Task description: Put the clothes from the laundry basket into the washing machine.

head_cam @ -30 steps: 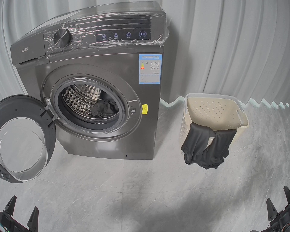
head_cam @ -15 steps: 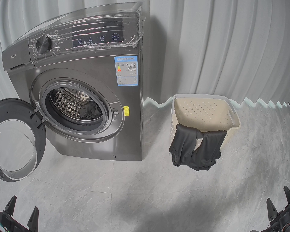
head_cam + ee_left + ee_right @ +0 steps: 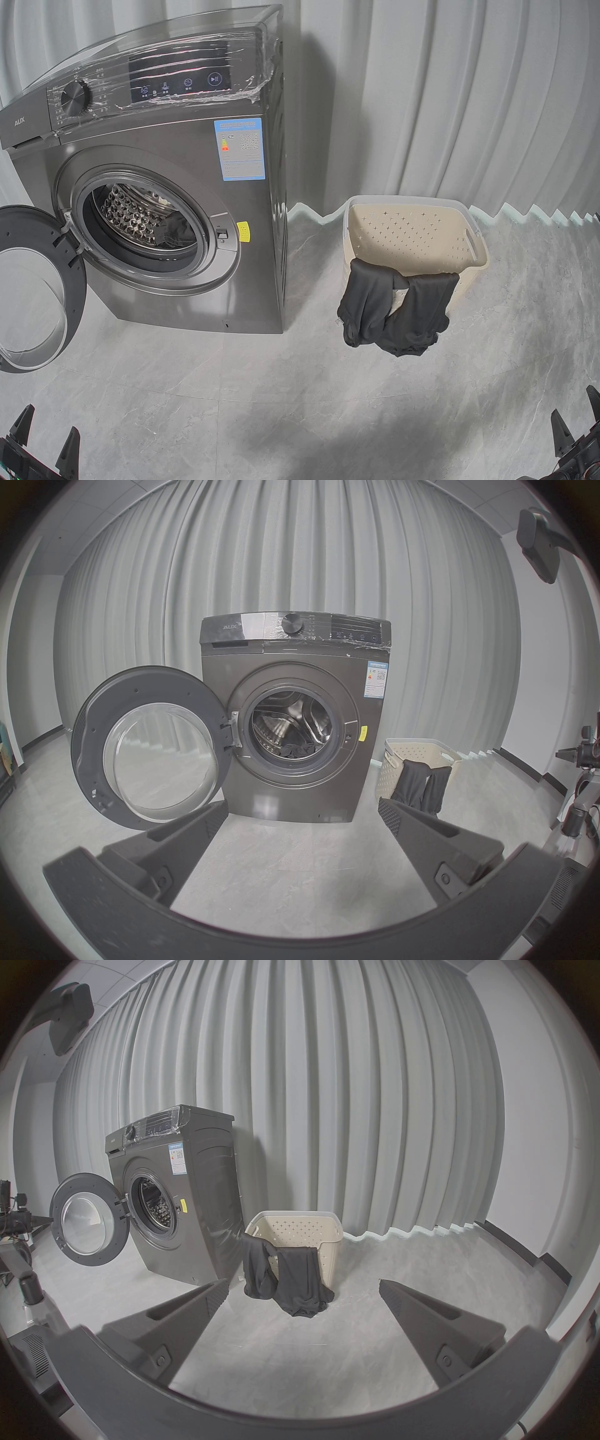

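A grey front-loading washing machine (image 3: 187, 206) stands at the left with its round door (image 3: 34, 287) swung open. A dark garment (image 3: 175, 232) lies inside the drum. To its right sits a cream laundry basket (image 3: 409, 234) with dark clothes (image 3: 394, 306) draped over its front rim and hanging down outside. My left gripper (image 3: 44, 437) is low at the near left, open and empty. My right gripper (image 3: 578, 425) is low at the near right, open and empty. Both are far from the basket, which also shows in the wrist views (image 3: 419, 761) (image 3: 300, 1235).
Grey marble-look floor (image 3: 281, 400) stretches between me and the machine and basket. White pleated curtains (image 3: 450, 94) hang behind them. The open door juts out over the floor at the far left.
The whole head view has shifted: machine and basket now sit further left in the picture, so the camera turned right. The grippers have moved along with the camera and stay open.
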